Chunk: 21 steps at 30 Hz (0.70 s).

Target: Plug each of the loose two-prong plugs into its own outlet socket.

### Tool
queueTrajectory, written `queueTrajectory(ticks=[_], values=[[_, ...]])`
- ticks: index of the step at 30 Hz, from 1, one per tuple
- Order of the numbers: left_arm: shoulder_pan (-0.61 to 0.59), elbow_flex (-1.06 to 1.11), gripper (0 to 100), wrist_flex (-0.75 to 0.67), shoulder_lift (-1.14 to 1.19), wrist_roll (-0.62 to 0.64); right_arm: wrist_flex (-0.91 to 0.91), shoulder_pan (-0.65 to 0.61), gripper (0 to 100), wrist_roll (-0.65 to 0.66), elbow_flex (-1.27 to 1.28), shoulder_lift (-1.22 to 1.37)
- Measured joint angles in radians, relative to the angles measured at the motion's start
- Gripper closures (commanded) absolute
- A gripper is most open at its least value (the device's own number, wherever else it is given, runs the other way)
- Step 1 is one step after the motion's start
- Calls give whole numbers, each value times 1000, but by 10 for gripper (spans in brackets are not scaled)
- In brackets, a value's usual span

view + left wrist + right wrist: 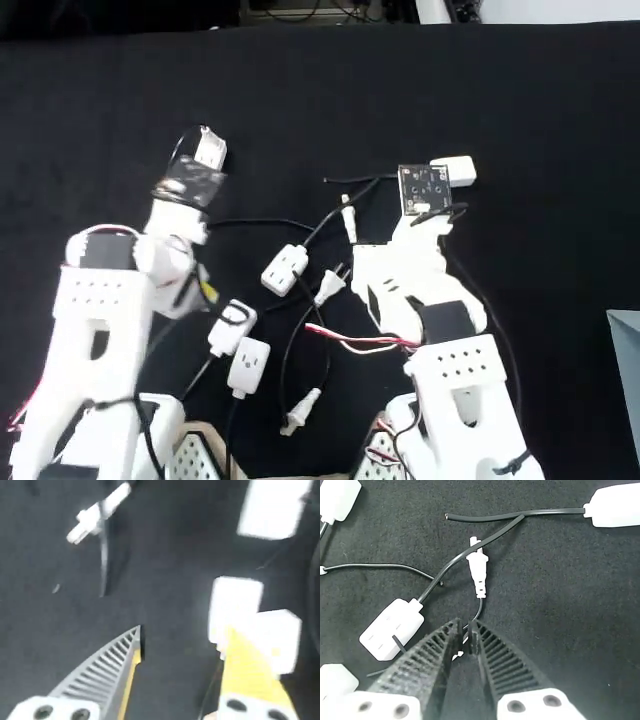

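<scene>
While left gripper (pixel 182 635), jaws released, is hovering by a socket (pixel 235 605), right gripper (pixel 465 628) is pinching the cord (pixel 480 606) of a plug (pixel 479 572), probably for steering.

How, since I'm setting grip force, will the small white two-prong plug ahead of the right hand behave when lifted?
The plug looks small and plastic, so it is probably light. Its thin cord curves loosely, so it is likely floppy and will trail. A black cable crosses at its prongs, so the plug may snag.
</scene>
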Motion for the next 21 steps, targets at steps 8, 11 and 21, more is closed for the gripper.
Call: queueTrajectory(ticks=[8,11,21], values=[[158,189,741,-38,-51,38,0,0,954,0,0,0],[175,275,783,-117,-51,38,0,0,954,0,0,0],[321,313,794,-229,-63,101,0,0,954,0,5,0]])
